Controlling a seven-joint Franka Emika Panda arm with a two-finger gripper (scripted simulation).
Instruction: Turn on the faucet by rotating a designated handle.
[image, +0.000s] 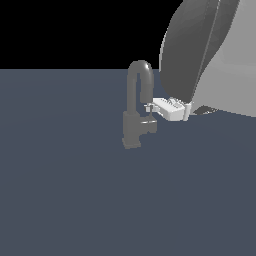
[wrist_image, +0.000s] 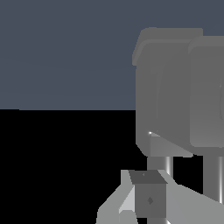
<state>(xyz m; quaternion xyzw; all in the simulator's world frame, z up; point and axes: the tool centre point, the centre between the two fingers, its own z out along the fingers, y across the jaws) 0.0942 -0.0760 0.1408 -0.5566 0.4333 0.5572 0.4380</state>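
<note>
Risk lies mostly in a glancing contact, as we judge it. We have the gripper (image: 150, 108) close in on the faucet (image: 134, 117), which stands on the dark table (image: 65, 190), its boxy base just below and ahead of the jaws and its arched spout rising right in front of them. The handle (image: 149, 123) sticks out sideways from the base, just beneath the jaws.

In the wrist view the faucet (wrist_image: 175, 92) fills only the right part of the frame as large grey blocks, and a small dark block, possibly the handle's stub (wrist_image: 149, 199), sits between pale finger surfaces. We cannot tell how far apart the jaws stand, nor whether they have hold of anything; the exterior view is too coarse at that spot.

If the jaws sit too high, a sweep would brush past the thin lever without turning it. If they press the spout instead, the arm pushes on a fixed part and the handle stays put. A short lever also gives little purchase, so it could slip out partway through the rotation.
</note>
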